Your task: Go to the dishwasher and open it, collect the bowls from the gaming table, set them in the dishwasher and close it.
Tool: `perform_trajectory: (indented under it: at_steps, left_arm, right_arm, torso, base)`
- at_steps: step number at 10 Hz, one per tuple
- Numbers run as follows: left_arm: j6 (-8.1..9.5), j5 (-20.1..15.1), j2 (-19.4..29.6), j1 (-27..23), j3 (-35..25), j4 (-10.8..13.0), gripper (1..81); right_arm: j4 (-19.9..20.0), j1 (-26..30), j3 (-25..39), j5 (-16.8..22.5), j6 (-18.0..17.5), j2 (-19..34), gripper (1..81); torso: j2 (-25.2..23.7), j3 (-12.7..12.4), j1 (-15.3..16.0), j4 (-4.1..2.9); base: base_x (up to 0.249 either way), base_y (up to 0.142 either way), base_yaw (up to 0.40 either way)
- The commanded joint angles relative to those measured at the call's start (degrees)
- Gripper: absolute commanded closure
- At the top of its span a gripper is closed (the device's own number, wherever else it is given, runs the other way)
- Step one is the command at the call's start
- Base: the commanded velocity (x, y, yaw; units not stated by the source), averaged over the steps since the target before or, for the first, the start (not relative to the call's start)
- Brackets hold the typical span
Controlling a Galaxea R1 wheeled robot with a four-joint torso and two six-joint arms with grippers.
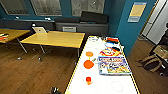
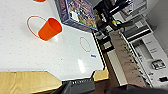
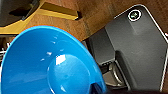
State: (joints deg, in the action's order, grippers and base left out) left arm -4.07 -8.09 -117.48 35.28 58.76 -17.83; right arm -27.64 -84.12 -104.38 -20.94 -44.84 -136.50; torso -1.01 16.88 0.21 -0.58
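Two orange bowls lie on the white-topped bench ahead of me, one behind the other along its left half: the nearer one is the larger in my head view, the farther one sits just beyond it. Nearer still stands a small orange cup. In my left wrist view that cup stands on the white top, touching a thin red ring drawn on it. To the right of the bowls lies a colourful game box, with more boxes and bright clutter behind it toward the far end of the bench. The bench has a yellowish edge running along its left side.

A blue bowl fills much of my right wrist view, its hollow facing the camera, with wooden floor and a dark rounded part of my own base behind it. Whether my right tool is clamped on it I cannot tell. Of my left tool, too, I cannot tell whether it is apart or together.

Left of the bench stand yellow-topped tables, one carrying an open laptop. Far right, a brown and black bag lies by a dark chair.
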Motion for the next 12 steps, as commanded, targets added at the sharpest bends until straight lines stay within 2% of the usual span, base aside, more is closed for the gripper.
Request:
perform_trajectory:
  at_steps: [1,2,4,5,7,8,10,12]
  left_arm:
    - [10.92,-11.77,-2.56,-12.81,8.69,-4.76,1.0]
    - [15.5,-16.6,-4.61,-15.79,12.17,-4.58,1.0]
    - [18.3,-20.1,-9.24,-20.46,16.98,-2.91,1.0]
    - [20.59,-22.93,-12.7,-22.22,20.34,-0.62,1.0]
    - [27.01,-23.63,-17.44,-23.81,22.45,7.02,1.0]
    - [29.91,-23.46,-19.46,-23.89,23.42,11.59,1.0]
    - [34.75,-23.46,-23.6,-24.42,26.32,17.57,1.0]
    - [38.61,-23.11,-25.88,-24.94,28.43,21.09,1.0]
  right_arm:
    - [-1.54,1.88,1.47,1.78,0.01,2.43,81.1]
    - [-1.46,2.23,1.55,2.4,0.01,2.43,81.1]
    - [-1.19,2.85,1.99,3.1,0.01,2.34,81.1]
    - [-1.28,3.29,2.08,3.89,0.01,2.26,81.1]
    - [-1.28,3.64,1.99,4.24,0.01,2.17,81.1]
    - [-1.46,3.82,1.99,4.24,-0.08,2.26,81.1]
    - [-1.72,4.09,1.82,4.24,-0.25,2.26,81.1]
    - [-1.72,4.16,1.64,4.33,-0.25,2.17,81.1]
  torso:
    - [0.0,0.0,0.0,0.0]
    - [0.0,0.0,0.02,0.0]
    - [0.0,0.0,0.02,0.0]
    - [0.0,0.0,0.02,0.0]
    - [0.02,0.0,0.04,0.0]
    - [0.02,0.0,0.04,0.0]
    - [0.02,0.02,0.06,0.0]
    - [0.05,0.02,0.06,0.0]
  base:
    - [0.0,0.0,0.0]
    - [0.0,0.0,0.0]
    - [0.0,0.0,0.0]
    - [0.0,0.0,0.0]
    - [0.0,0.0,0.0]
    - [0.0,0.0,0.0]
    - [0.0,0.0,0.0]
    - [0.0,0.0,0.0]
